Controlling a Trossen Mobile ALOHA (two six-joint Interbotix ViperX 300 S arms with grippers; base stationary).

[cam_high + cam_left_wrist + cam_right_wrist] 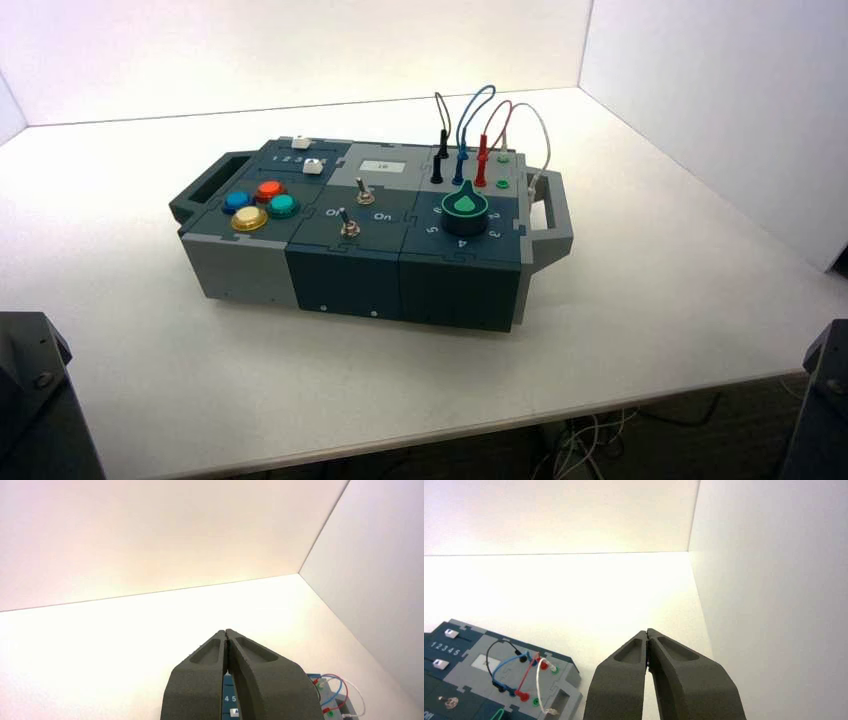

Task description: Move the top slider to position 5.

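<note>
Black left pincer (226, 631), parked at the near left of the pale surface (620, 330), is clenched on nothing. The top slider (301, 142) sits on the box's (345, 270) far left part, its white knob near the digit 3. Right pincer (647, 631), parked at the near right, is also clenched, holding nothing.

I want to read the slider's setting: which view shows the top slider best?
Right wrist view: top slider and digits appear unobstructed. High view shows it smaller, with the lower slider's knob covering some digits; left wrist view doesn't show it recognizably.
</note>
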